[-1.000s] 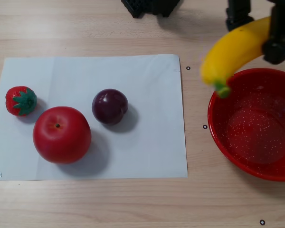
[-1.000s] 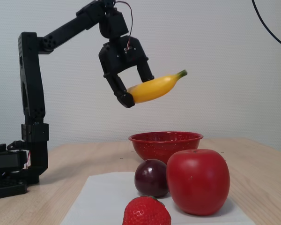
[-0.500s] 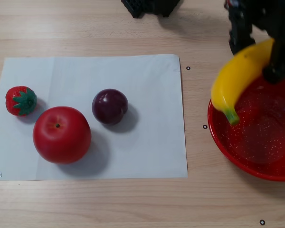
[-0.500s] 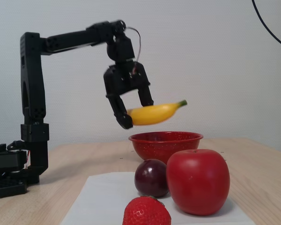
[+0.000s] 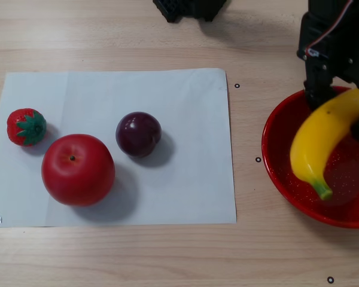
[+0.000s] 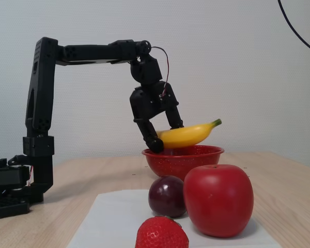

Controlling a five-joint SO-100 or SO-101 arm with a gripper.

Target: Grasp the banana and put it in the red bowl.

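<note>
The yellow banana (image 5: pixel 321 143) hangs tilted over the red bowl (image 5: pixel 275 162), green stem end pointing to the bowl's near side. My black gripper (image 5: pixel 341 110) is shut on the banana's far end, one finger on each side. In the fixed view the gripper (image 6: pixel 163 135) holds the banana (image 6: pixel 191 134) just above the rim of the red bowl (image 6: pixel 183 161), stem end raised to the right. I cannot tell whether the banana touches the rim.
A white paper sheet (image 5: pixel 185 107) lies left of the bowl with a red apple (image 5: pixel 78 170), a dark purple plum (image 5: pixel 138 134) and a strawberry (image 5: pixel 26 127) on it. The arm's base (image 6: pixel 13 191) stands at the left in the fixed view.
</note>
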